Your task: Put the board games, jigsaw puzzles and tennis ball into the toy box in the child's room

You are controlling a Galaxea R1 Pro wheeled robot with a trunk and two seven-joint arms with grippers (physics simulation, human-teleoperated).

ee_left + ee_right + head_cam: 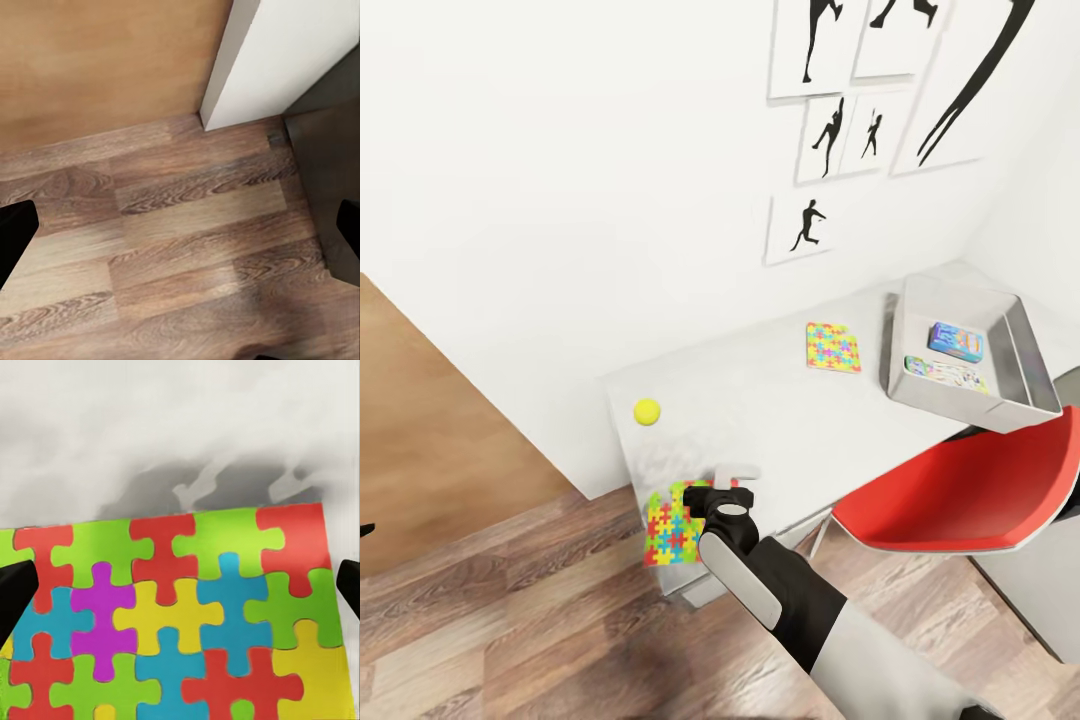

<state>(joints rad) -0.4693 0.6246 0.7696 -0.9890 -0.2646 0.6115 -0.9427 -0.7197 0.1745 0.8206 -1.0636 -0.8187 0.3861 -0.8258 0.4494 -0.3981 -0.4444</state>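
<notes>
A jigsaw puzzle (668, 530) (180, 622) lies at the near left corner of the pale table (760, 400). My right gripper (716, 486) (180, 589) hovers just over it, open, its dark fingertips (15, 592) wide apart with the puzzle between them. Further along the table lie the tennis ball (647, 411) and a second jigsaw puzzle (833, 347). At the far right stands the grey toy box (1015, 345) with a blue board game (957, 340) and a pale one (947, 374) inside. My left gripper (180, 232) hangs open over the wood floor, holding nothing.
A red chair (970, 490) is pushed against the table's front edge, right of my right arm. White wall with black silhouette posters (860, 120) runs behind the table. Wood-plank floor (510, 620) lies to the left and below, beside a brown panel (105, 60).
</notes>
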